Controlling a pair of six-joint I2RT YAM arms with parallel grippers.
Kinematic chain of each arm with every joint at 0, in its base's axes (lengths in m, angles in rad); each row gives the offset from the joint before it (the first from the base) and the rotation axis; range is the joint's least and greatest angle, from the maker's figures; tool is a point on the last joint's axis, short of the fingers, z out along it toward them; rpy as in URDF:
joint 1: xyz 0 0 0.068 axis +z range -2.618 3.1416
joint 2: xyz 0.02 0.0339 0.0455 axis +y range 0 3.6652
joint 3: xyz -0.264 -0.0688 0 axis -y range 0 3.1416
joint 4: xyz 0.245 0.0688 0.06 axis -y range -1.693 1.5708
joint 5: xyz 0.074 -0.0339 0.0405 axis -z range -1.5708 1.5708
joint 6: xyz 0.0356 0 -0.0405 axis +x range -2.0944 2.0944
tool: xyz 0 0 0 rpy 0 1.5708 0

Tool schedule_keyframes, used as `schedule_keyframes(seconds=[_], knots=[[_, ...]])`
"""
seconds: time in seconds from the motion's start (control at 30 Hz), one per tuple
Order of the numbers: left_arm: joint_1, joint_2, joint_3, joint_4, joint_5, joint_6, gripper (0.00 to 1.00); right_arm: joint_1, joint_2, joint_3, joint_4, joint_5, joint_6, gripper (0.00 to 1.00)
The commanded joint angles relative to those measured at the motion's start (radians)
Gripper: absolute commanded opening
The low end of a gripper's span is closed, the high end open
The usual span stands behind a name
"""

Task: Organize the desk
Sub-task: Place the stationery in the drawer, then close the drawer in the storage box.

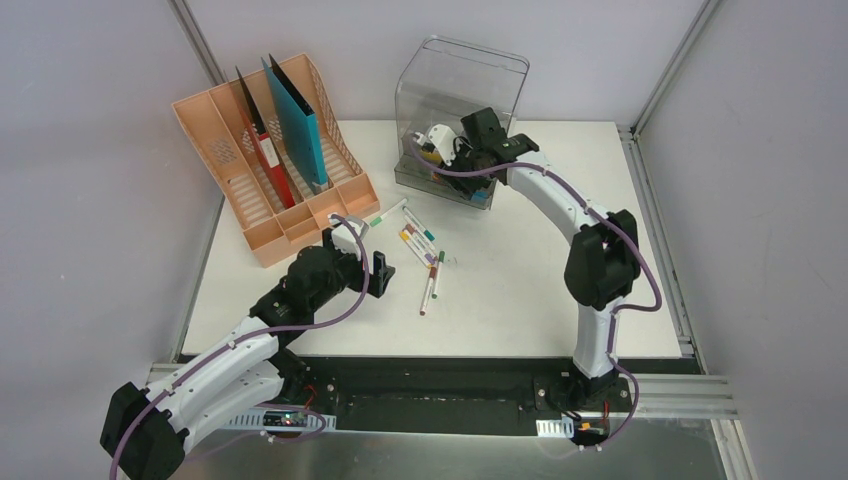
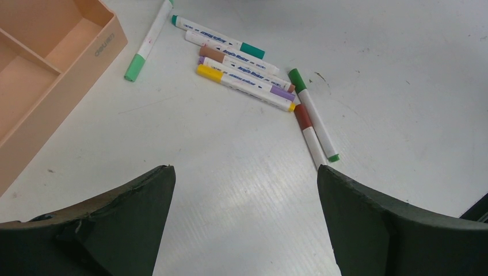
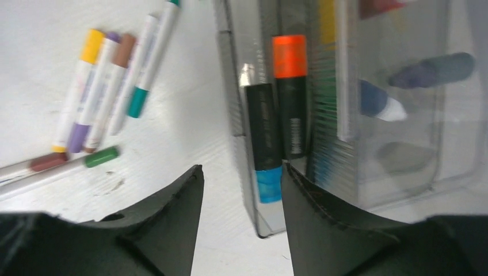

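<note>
The white counter (image 1: 520,300) fills the space ahead of both arm bases, carrying all the items. A peach file rack (image 1: 300,235) stands at its far left corner, holding a teal folder (image 1: 298,120) and a red folder (image 1: 268,160) upright. A clear box (image 1: 460,90) stands at the far centre. The left tool (image 2: 244,178) hovers over bare counter just in front of the rack, jaws spread wide, gripping nothing. The right tool (image 3: 241,172) is at the box's front edge, jaws apart, pinching nothing. Two black markers (image 3: 265,138) lie inside the box beyond its fingers. Loose markers (image 1: 420,245) lie clustered mid-counter between rack and box.
</note>
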Motion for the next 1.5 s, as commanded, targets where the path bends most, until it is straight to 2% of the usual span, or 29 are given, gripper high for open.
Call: schedule_keyframes(seconds=[0.0,0.17,0.33,0.57,0.73,0.87,1.0,1.1,1.3,1.43,1.47], knots=[[-0.001,0.002,0.000,0.024,-0.010,-0.004,0.97,0.007,-0.088,0.040,-0.074,-0.217,0.063,0.54],[0.000,0.001,-0.001,0.024,-0.010,-0.005,0.97,0.007,-0.110,0.042,-0.143,-0.421,0.062,0.56],[0.000,-0.001,-0.002,0.024,-0.011,-0.008,0.97,0.008,-0.120,0.041,-0.172,-0.550,0.063,0.56],[0.000,-0.014,-0.012,0.044,0.012,-0.034,0.97,0.010,-0.122,0.012,-0.163,-0.639,0.075,0.55],[0.000,-0.012,-0.018,0.060,0.023,-0.039,0.97,0.027,-0.111,-0.033,-0.114,-0.600,0.075,0.51],[0.000,-0.014,-0.018,0.060,0.024,-0.039,0.97,0.075,-0.097,-0.093,-0.014,-0.346,0.056,0.34],[0.000,-0.016,-0.021,0.058,0.018,-0.037,0.97,0.105,-0.046,-0.103,0.034,-0.165,0.028,0.14],[0.000,-0.015,-0.021,0.058,0.015,-0.038,0.97,0.113,-0.001,-0.102,0.081,-0.060,0.019,0.02],[0.000,-0.014,-0.024,0.058,0.009,-0.037,0.97,0.113,0.073,-0.107,0.263,0.258,0.025,0.00],[0.000,-0.011,-0.024,0.060,0.007,-0.038,0.97,0.112,0.096,-0.142,0.474,0.478,0.012,0.00],[0.000,-0.012,-0.024,0.060,0.006,-0.039,0.97,0.112,0.104,-0.155,0.523,0.526,-0.005,0.05]])
